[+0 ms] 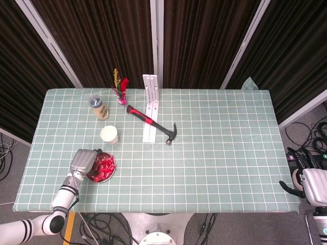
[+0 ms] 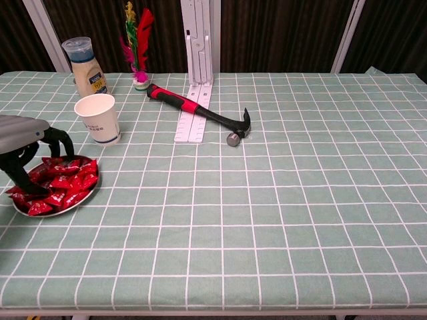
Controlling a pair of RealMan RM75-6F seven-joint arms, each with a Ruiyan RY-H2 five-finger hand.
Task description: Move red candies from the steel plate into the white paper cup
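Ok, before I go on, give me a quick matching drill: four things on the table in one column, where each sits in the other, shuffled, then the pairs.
Things:
1. white paper cup
2. hammer
3. left hand
4. bottle

Places:
A. lying across the white rail near the table's middle
B. over the steel plate of red candies, fingers down among them
C. far left, behind the cup
D. upright, just behind the plate

Pairs: 1-D, 2-A, 3-B, 4-C
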